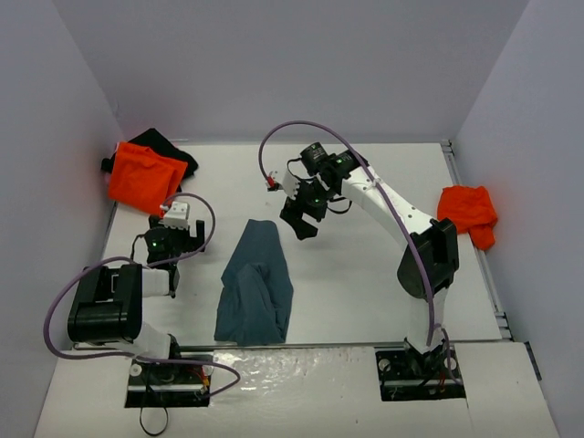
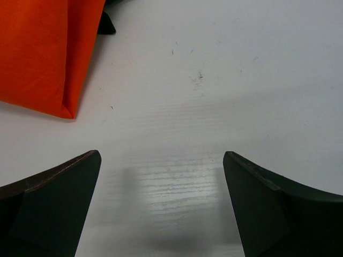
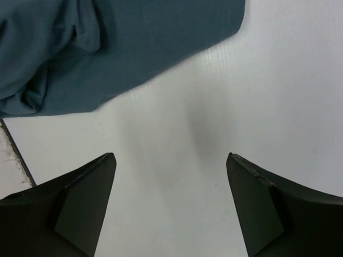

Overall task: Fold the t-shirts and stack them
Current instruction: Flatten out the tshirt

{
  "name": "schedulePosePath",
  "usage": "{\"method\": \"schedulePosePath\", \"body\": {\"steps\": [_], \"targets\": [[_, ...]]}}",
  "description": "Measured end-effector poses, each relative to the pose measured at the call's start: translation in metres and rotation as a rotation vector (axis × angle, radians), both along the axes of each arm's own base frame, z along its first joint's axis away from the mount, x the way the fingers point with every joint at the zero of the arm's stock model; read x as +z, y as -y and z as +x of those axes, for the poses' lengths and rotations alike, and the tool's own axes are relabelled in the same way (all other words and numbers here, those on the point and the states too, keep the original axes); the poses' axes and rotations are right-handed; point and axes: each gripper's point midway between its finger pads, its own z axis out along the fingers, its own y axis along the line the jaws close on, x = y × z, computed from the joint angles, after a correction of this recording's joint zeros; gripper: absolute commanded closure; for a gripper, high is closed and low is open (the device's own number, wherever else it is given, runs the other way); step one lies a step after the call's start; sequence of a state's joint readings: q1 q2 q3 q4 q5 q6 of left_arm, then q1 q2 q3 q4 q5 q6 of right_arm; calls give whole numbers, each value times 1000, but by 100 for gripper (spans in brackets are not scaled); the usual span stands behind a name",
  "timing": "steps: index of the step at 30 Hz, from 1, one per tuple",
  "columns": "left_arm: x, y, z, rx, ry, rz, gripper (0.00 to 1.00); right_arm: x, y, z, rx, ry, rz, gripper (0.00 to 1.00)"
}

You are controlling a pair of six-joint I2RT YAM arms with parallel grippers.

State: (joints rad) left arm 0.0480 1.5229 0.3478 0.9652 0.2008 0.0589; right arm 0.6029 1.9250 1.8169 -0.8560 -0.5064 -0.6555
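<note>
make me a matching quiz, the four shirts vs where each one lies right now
Things:
1. slate-blue t-shirt
2. black t-shirt
3. crumpled orange t-shirt
4. folded orange t-shirt

Places:
a. at the right edge of the table
b. far left corner, on top of another shirt
c. middle, towards the near edge
d. far left corner, partly under another shirt

Pairs: 1-c, 2-d, 3-a, 4-b

White table (image 1: 365, 301), pale lavender walls (image 1: 301, 64)
</note>
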Motion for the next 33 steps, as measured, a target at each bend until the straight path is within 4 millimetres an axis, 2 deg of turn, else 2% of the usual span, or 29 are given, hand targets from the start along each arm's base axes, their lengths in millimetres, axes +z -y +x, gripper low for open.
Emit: {"method": "schedulePosePath", "body": {"steps": [2,4,6,8,10,11,12,15,17,19,20,22,23,25,26,30,33], "targets": [[6,2,0,-12,-20,-3,3,-2,2,5,-21,20,-13,18],[21,5,6,-36,-75,-8,3,-4,3,12,-44,45,-23,18],[52,7,27,-62,-106,-24,3,-8,5,16,-62,60,-36,18],[93,6,50,-91,-80,-37,3,-11,8,19,-78,70,-50,18],[125,4,59,-114,-46,-40,3,-11,9,22,-91,79,-56,18],[129,5,57,-129,-54,-38,3,-11,9,23,-96,85,-58,18],[129,7,53,-148,-77,-38,3,-11,9,24,-100,91,-60,18],[104,24,33,-242,-222,-68,3,-14,11,27,-109,103,-69,18],[87,43,14,-339,-348,-99,23,-17,14,30,-120,106,-76,18],[78,63,-3,-431,-431,-116,68,-19,16,32,-129,108,-79,18],[76,74,-12,-474,-459,-119,75,-19,17,33,-136,110,-79,18],[78,95,-27,-543,-486,-112,64,-21,23,37,-155,115,-82,17],[81,106,-34,-574,-493,-105,71,-21,26,39,-167,118,-84,17],[87,124,-47,-635,-502,-87,96,-22,36,44,-198,129,-95,17],[89,131,-53,-661,-508,-79,100,-21,42,47,-217,137,-103,16],[90,141,-65,-707,-560,-60,100,-7,74,70,-326,198,-110,14],[82,145,-75,-738,-635,-44,85,10,107,91,-435,264,-106,13]]}}
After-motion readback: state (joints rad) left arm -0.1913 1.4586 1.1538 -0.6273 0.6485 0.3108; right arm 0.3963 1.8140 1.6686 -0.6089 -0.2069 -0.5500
